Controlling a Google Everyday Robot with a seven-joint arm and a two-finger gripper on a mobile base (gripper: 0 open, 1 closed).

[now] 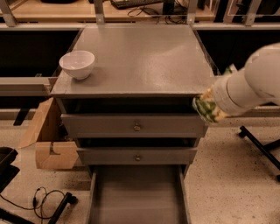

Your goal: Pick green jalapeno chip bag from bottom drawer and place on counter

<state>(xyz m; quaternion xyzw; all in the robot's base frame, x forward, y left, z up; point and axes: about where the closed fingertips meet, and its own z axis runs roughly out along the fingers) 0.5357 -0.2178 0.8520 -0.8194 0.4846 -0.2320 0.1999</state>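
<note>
Glossy white throughout, smooth and rounded: thick cylindrical arm (251,85), swelling to a bulbous shell farthest behind the gripper (204,106), with a dark seam ringing the wrist just behind it. Gripper at the arm's tip, wrapped in the green jalapeno chip bag (210,112).

The claw (208,109) hangs at the right edge of a grey drawer cabinet (135,127). Below and to the right of the claw lies a pale speckled floor (232,175), crossed by a black metal leg (260,146). Well to the claw's left, an open cardboard box (48,144) stands against the cabinet. Lower still, a black cable (43,199) loops on the floor. Above and behind the claw runs a tan wooden desk (65,8) with cables (144,11). The light is dim and even.
</note>
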